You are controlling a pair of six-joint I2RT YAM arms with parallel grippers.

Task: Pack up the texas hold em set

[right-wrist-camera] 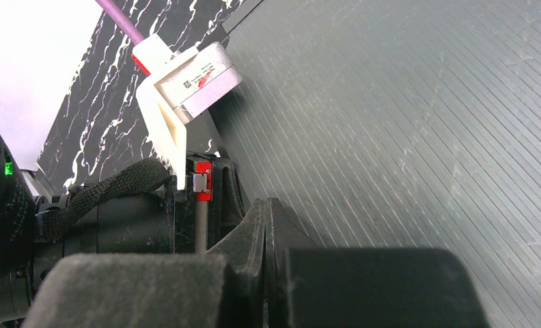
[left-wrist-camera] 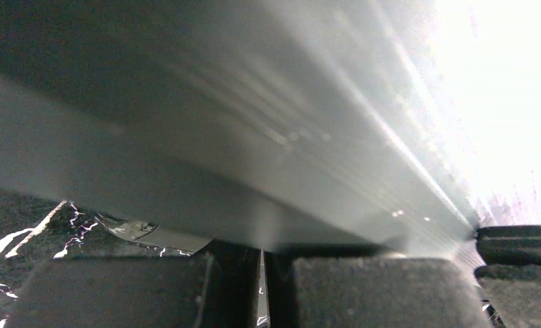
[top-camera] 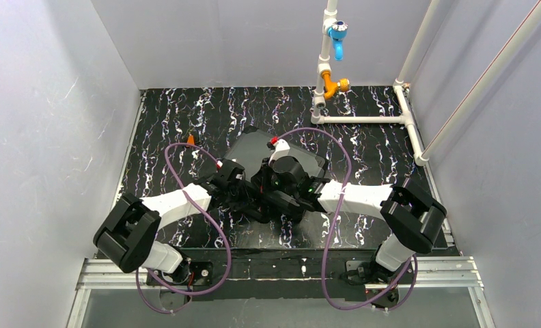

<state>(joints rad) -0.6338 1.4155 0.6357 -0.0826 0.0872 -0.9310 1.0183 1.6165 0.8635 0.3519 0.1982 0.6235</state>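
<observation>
The black briefcase (top-camera: 251, 149) of the texas hold em set lies mid-table, its ribbed grey shell facing up. Both arms meet over its near edge. My left gripper (top-camera: 253, 199) is shut and empty; in the left wrist view its fingertips (left-wrist-camera: 262, 290) sit just under the briefcase shell (left-wrist-camera: 254, 137), which fills the view. My right gripper (top-camera: 276, 191) is also shut on nothing, its jaws (right-wrist-camera: 268, 229) pressed together right beside the ribbed briefcase surface (right-wrist-camera: 418, 137). Chips, discs and dice are hidden.
A small orange cone (top-camera: 190, 139) stands on the marble-patterned table (top-camera: 165, 123) left of the case. White pipework with a blue and an orange valve (top-camera: 336, 85) rises at the back right. The left arm's white camera mount (right-wrist-camera: 179, 82) is close to my right fingers.
</observation>
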